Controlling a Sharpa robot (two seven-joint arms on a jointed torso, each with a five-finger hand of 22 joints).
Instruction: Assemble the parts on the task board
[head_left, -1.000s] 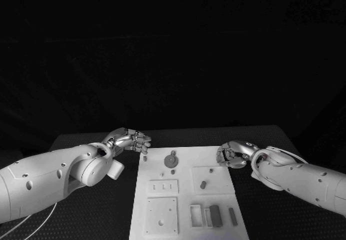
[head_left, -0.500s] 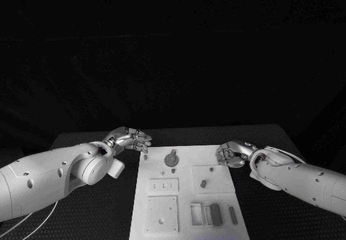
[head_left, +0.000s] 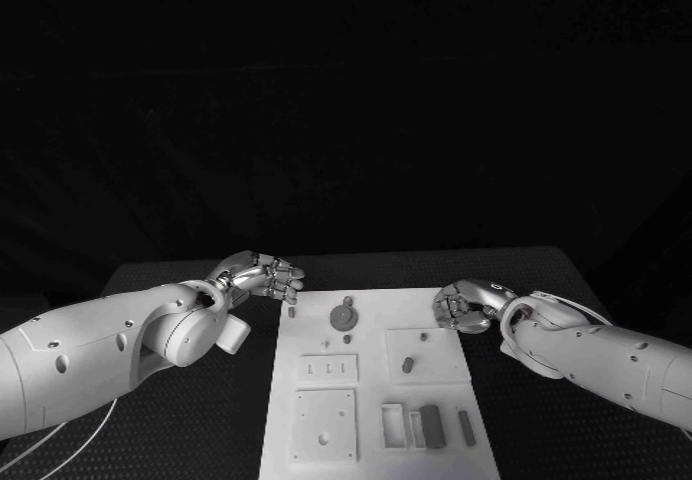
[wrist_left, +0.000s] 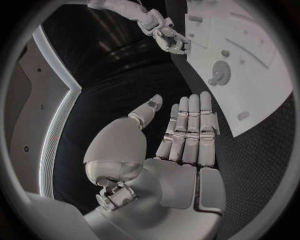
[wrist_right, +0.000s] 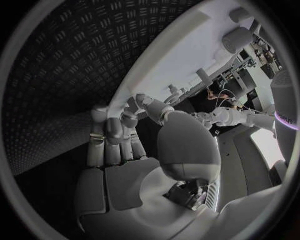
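Note:
The white task board (head_left: 378, 400) lies in the middle of the table. On it are a round part (head_left: 342, 318), a small part (head_left: 407, 366) and dark bars (head_left: 430, 428) near the front. My left hand (head_left: 260, 277) hovers off the board's far left corner. In the left wrist view the left hand (wrist_left: 181, 135) has its fingers straight and its palm bare, holding nothing. My right hand (head_left: 464, 305) sits at the board's far right edge. In the right wrist view the right hand (wrist_right: 122, 145) curls its fingers against the board's rim (wrist_right: 134, 82), and I see nothing in them.
A tiny part (head_left: 291, 312) stands near the board's left edge, close to the left hand. Recessed plates (head_left: 326, 428) take up the board's near left. Black ribbed table (head_left: 173, 420) runs along both sides of the board.
The left hand has stayed in place off the board's corner. The right hand stays at the board's right edge with fingers curled.

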